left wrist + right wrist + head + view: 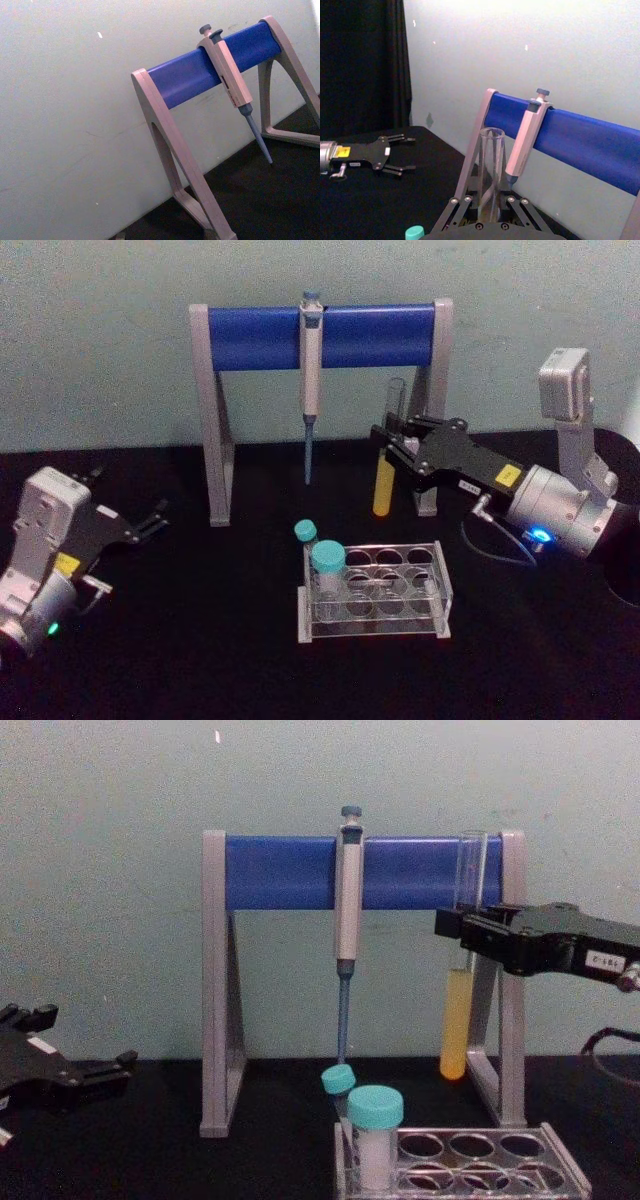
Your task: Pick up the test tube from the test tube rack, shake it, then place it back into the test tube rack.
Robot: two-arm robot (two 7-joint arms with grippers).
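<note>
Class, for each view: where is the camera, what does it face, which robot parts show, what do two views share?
Head: high, down at rack; left gripper parked at left, right gripper holds test tube.
Chest: low, side-on to stand; both grippers.
Left wrist: faces stand, pipette.
Right wrist: faces test tube, stand; left gripper beyond.
All share pipette.

Right gripper [390,443] held raised, jaws closed; left gripper [152,520] sits low, jaws seemingly parted
</note>
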